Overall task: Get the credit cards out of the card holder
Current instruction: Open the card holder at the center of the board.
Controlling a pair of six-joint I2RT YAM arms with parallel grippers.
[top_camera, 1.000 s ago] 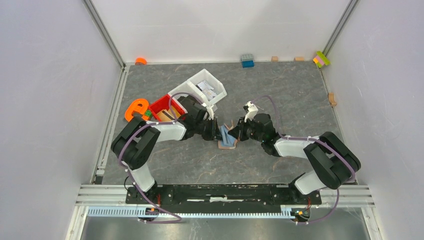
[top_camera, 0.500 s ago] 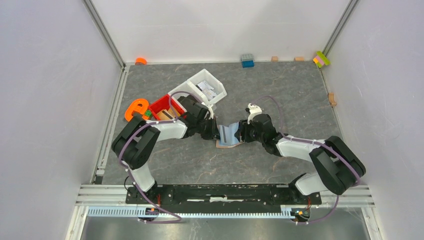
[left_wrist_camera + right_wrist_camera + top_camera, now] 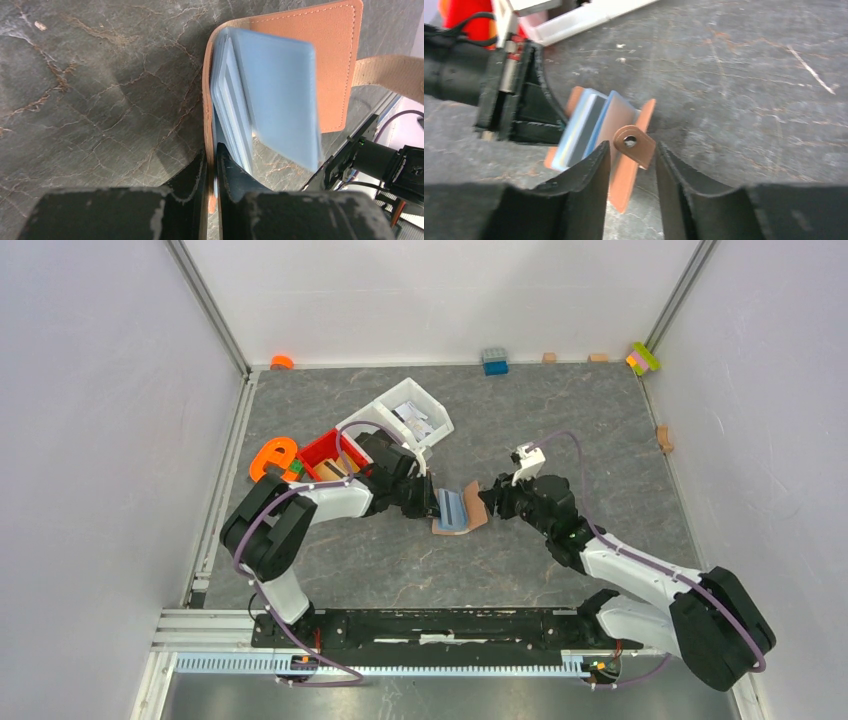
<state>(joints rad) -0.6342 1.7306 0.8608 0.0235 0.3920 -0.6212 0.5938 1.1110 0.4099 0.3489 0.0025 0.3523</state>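
We see the card holder (image 3: 474, 510) open on the table (image 3: 580, 420), blue-grey credit cards (image 3: 451, 508) inside; left gripper (image 3: 433, 504) pinches its edge, right gripper (image 3: 488, 502) spread, framing its tab (image 3: 634, 144).

The left arm (image 3: 335, 502) and right arm (image 3: 640, 575) are glossy white shells set between bulky black joint housings. A thin purple cable (image 3: 237, 550) loops along each. The left gripper (image 3: 212, 200) has matte black fingers (image 3: 175, 192), chipped pale grey at the edges. The right gripper (image 3: 631, 195) has similar worn black fingers, with a small white camera block (image 3: 528, 457) just behind it
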